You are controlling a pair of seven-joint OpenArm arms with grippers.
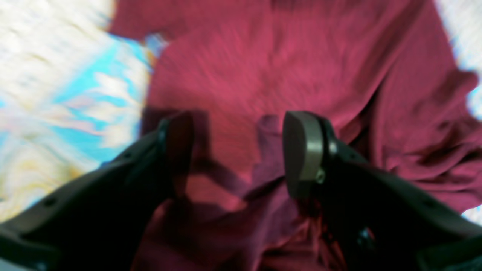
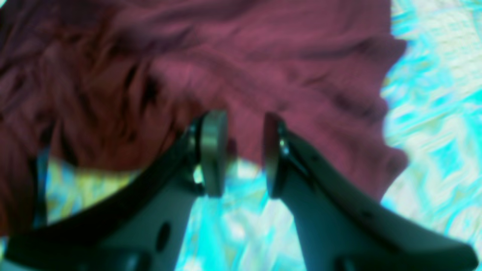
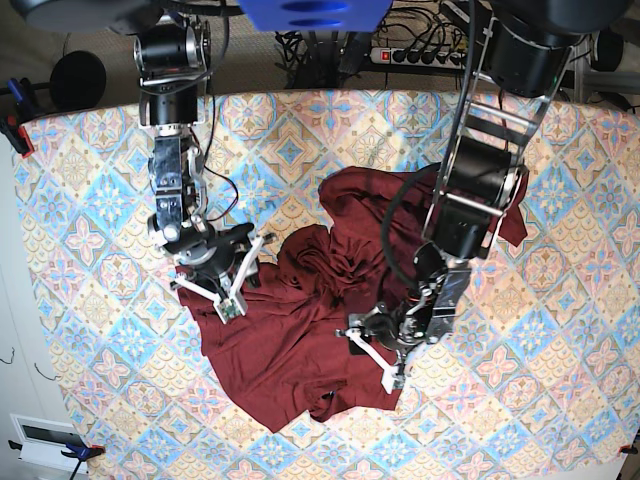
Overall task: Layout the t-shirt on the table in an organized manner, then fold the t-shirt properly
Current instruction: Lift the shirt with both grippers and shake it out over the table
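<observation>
The t-shirt (image 3: pixel 300 330) lies crumpled mid-table (image 3: pixel 90 180). The left gripper (image 1: pixel 237 150) hangs with jaws apart and empty above bunched cloth; the right gripper (image 2: pixel 244 154), jaws parted, straddles a hem edge. Best pinch single-layer edges, then draw outward, avoiding doubled folds.
</observation>
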